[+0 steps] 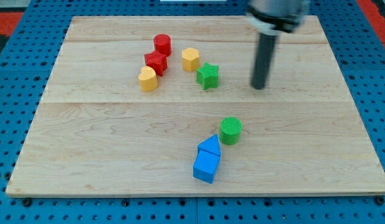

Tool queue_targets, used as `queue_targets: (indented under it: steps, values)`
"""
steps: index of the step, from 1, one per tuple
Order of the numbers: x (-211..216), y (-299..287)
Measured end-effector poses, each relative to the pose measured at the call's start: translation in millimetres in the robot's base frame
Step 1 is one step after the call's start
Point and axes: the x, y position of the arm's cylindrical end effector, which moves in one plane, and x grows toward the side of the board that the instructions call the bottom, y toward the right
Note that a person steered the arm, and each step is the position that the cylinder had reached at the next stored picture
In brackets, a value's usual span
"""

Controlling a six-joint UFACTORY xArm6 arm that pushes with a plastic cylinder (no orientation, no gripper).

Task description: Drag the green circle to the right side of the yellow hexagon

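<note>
The green circle (230, 130) stands low in the middle of the wooden board, touching the blue triangle (210, 145) at its lower left. The yellow hexagon (190, 59) sits near the view's top, left of centre, with a green star (207, 76) just below and to its right. My tip (259, 86) is to the right of the green star, well above and a little right of the green circle, touching no block.
A red cylinder (162, 44), a red star-like block (155, 63) and a yellow heart (147, 79) cluster left of the hexagon. A blue cube (205, 166) lies under the blue triangle. The wooden board (86, 143) lies on blue pegboard.
</note>
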Motion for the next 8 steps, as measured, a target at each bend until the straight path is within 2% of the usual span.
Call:
queue_targets:
  steps: [1,2,3,5,7,8]
  values:
    - [88.4,21.7]
    - [153.2,-19.6]
    - [152.8,-87.7]
    - [76.2,-105.4]
    - [71.1,-85.7]
    - [92.3,-109.7]
